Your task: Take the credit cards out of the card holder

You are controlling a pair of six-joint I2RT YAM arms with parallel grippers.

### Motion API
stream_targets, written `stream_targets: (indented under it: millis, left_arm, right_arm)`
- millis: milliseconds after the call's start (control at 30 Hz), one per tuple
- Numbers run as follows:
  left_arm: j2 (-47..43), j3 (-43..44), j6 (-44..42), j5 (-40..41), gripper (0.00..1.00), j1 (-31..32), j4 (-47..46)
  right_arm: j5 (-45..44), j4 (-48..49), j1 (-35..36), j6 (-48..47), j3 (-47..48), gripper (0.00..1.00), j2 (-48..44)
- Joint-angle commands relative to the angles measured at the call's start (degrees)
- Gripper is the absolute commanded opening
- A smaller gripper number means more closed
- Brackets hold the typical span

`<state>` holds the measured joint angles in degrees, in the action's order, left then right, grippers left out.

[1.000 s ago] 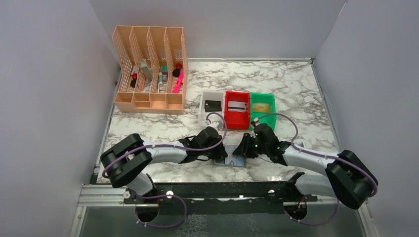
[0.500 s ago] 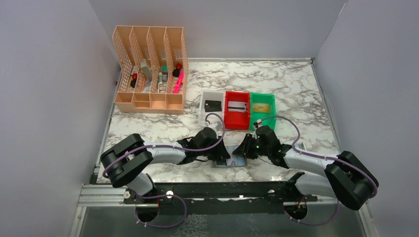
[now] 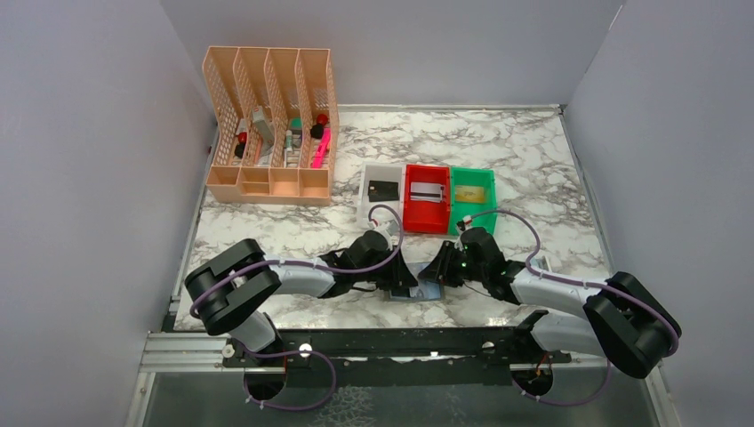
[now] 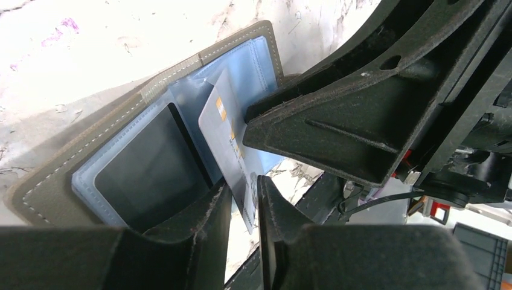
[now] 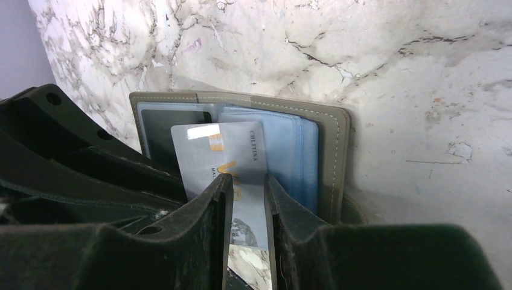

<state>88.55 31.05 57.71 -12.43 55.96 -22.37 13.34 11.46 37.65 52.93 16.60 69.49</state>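
- table (image 3: 533, 151): white marble with grey veins
- card holder (image 5: 333, 139): grey-green rim with pale stitching, light-blue pockets
- raised card (image 5: 232, 151): silvery grey with gold markings
- pocketed card (image 4: 151, 175): black
- white bin (image 3: 383, 168), red bin (image 3: 410, 200), green bin (image 3: 472, 170)
- desk rack (image 3: 267, 89): peach lattice
- walls (image 3: 89, 178): pale lilac-grey
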Motion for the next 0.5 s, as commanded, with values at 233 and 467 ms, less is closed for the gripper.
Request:
stream_targets:
  millis: [233,467]
  left_arm:
    - [-2.53,-3.83,2.57,0.99,0.13,-1.02,-3.69]
    - [-6.23,-4.67,1.15,2.70,0.04,-2.06,0.06]
  right_arm:
    - [-4.07,-8.67,0.23,-1.07,-1.87,0.32,0.41]
    - [-3.96,-9.44,0.23,-1.69,-1.09,0.32,0.17]
